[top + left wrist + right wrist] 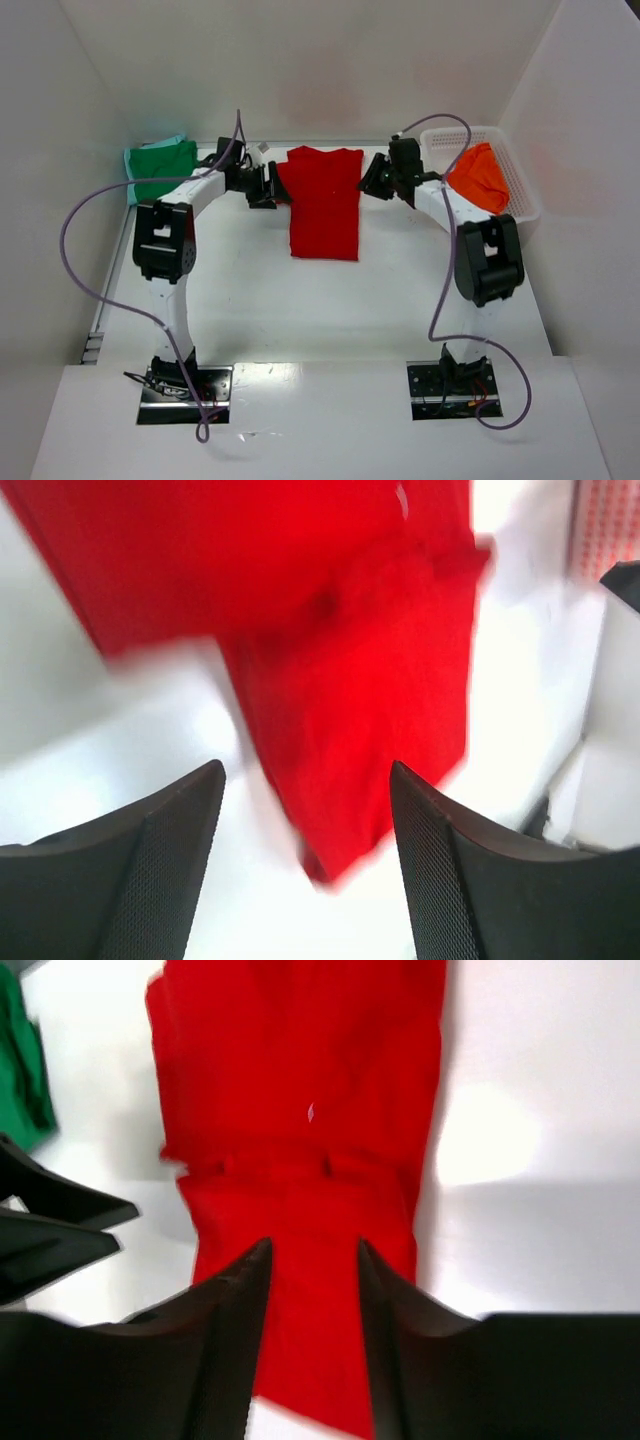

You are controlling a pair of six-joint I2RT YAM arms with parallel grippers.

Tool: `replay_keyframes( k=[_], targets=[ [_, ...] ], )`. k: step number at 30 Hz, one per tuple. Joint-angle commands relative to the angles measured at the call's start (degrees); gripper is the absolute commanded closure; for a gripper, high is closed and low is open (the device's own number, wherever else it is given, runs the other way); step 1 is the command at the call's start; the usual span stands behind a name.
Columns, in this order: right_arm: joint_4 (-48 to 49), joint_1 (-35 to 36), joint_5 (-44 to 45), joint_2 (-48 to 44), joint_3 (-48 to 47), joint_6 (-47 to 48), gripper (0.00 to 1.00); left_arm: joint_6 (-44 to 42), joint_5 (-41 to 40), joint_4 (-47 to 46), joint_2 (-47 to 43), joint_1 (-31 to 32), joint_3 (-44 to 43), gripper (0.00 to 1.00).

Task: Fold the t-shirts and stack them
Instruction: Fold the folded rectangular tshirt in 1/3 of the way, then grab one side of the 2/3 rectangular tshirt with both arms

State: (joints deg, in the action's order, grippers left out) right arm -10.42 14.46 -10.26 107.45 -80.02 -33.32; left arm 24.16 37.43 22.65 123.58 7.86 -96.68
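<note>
The red shirt [325,203] lies flat on the white table [320,310] at the far middle, between the two arms. It makes a long, narrow shape running toward the near edge, a little wider at its far end. The left gripper [270,187] sits just beside the shirt's left edge near that far end. Its wrist camera shows its fingers [160,870] spread wide with nothing pinched between them, and the blurred red cloth [350,660] lies on the table beyond. The right gripper [372,178] sits at the shirt's right edge. Its fingers [240,1310] stand a small way apart, and red cloth [300,1090] shows through the gap, lying flat on the table rather than clamped. The green shirt [160,168] lies folded at the far left of the table, well apart from the red one. The orange shirt [480,177] sits crumpled in the white basket [527,200] at the far right, just behind the right arm.
</note>
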Motion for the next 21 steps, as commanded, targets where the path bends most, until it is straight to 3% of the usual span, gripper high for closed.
replay_keyframes(
  k=[1,5,6,8,9,11,15,19,21],
  targets=[
    [6.54,-0.31,-2.56,-9.35,5.55,-0.51,0.77,-1.94,2.82,-5.15,-11.07,1.11,5.95,0.28],
    [7.06,0.21,-3.80,-9.36,8.90,-1.04,0.95,-0.26,3.44,-8.93,-12.40,4.35,11.67,0.64],
    [7.08,0.22,-3.80,-9.36,9.43,-1.04,0.95,-0.26,3.44,-8.94,-12.40,4.87,12.20,0.76],
    [6.22,0.75,-3.80,-9.36,10.14,-1.04,0.95,-1.54,1.39,-7.83,-11.89,6.63,12.21,0.80],
    [5.01,0.75,-3.80,-9.36,10.15,-1.04,0.92,-2.17,0.06,-6.19,-11.87,7.24,12.72,0.79],
    [4.97,0.75,-3.80,-9.36,12.31,-0.43,0.88,-2.72,-2.74,-4.92,-12.55,8.31,15.12,0.60],
    [4.97,1.25,-5.03,-12.22,17.47,-0.43,0.61,-0.84,-9.88,-4.90,-15.88,9.02,22.16,0.40],
    [3.08,1.27,-7.00,-14.34,22.05,0.19,0.43,0.40,-12.86,-4.33,-19.12,9.02,26.70,0.29],
    [3.03,1.92,-7.62,-15.26,23.11,0.67,0.39,0.45,-13.43,-4.28,-20.79,9.02,27.82,0.25]
  ],
)
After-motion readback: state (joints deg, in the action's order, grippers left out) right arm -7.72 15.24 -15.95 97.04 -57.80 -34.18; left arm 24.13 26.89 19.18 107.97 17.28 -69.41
